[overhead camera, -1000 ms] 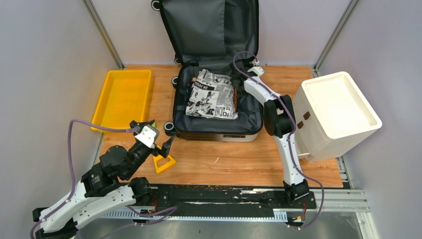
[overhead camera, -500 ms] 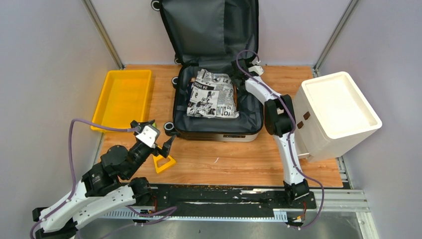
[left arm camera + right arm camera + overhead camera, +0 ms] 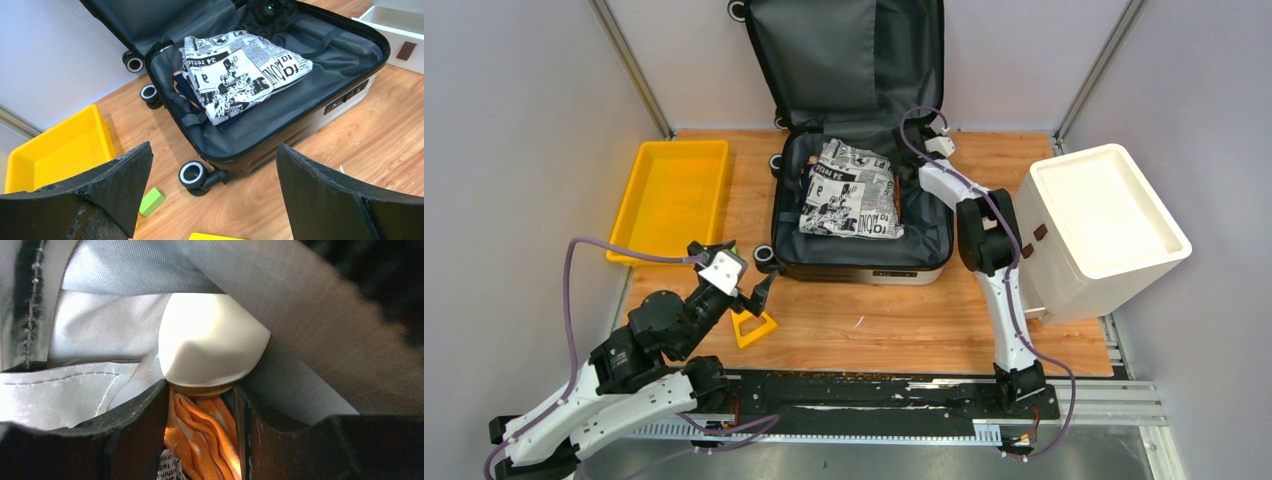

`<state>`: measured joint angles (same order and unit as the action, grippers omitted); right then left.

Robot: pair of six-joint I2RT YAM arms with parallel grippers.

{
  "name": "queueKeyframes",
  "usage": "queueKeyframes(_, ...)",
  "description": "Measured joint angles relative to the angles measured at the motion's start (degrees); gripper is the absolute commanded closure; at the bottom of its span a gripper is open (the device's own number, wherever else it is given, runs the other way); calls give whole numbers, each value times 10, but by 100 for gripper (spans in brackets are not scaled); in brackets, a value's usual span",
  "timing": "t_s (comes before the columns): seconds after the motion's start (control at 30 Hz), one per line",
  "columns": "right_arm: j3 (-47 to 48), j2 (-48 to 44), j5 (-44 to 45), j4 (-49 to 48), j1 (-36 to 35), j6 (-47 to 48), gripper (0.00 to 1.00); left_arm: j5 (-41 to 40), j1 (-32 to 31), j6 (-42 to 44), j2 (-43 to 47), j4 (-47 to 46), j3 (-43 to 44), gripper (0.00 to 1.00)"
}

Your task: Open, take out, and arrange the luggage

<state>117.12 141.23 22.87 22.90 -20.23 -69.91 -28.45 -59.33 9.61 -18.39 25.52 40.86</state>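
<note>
We see the small hard-shell suitcase with dark grey fabric lining (image 3: 854, 268) lying open at the far middle of the wooden counter (image 3: 844, 320), between the yellow plastic tray (image 3: 674, 190) and the white rectangular bin (image 3: 1104, 215). Its base lies flat, facing up. The lid (image 3: 844, 60) stands nearly upright against the back wall, hinged along the far edge. The black wheels sit on the left, so the case's bottom end points at the tray, and we judge that its long axis runs left to right.

A folded newspaper-print garment (image 3: 849, 190) rests in the base. The right tool (image 3: 200, 405) is buried in the far right corner of the case. Its jaws are narrow around a bunch of orange fabric (image 3: 200, 430), just below a white rounded object (image 3: 212, 347) that we cannot identify. The left tool (image 3: 762, 288) hovers wide and empty over the near left of the counter.

Our worry is the grey lining crowding the right jaws. If it is pinched along with the orange fabric, a pull could drag the case or tug the lid down onto the arm. The hold also looks shallow, so the fabric could slip free halfway out.
</note>
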Motion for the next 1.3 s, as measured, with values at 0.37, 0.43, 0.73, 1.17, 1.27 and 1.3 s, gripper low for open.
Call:
queueKeyframes(0.37, -106, -72, -26, -73, 7, 71, 64, 0, 0, 5, 0, 0, -7, 0)
queueKeyframes(0.43, -130, -95, -35, -73, 9, 98, 61, -1, 0, 8, 0, 0, -9, 0)
queueKeyframes(0.73, -163, -161, -39, -76, 12, 312, 38, -4, 0, 12, -5, 0, -9, 0)
queueKeyframes(1.17, -79, -121, -18, -31, 12, 383, 37, -1, 0, 12, -6, 0, -9, 0)
queueKeyframes(1.27, -51, -89, -7, -40, 14, 420, 38, -1, 0, 12, -6, 0, -9, 0)
queueKeyframes(1.3, -51, -84, -9, -41, 17, 441, 39, -1, 0, 12, -6, 0, -9, 0)
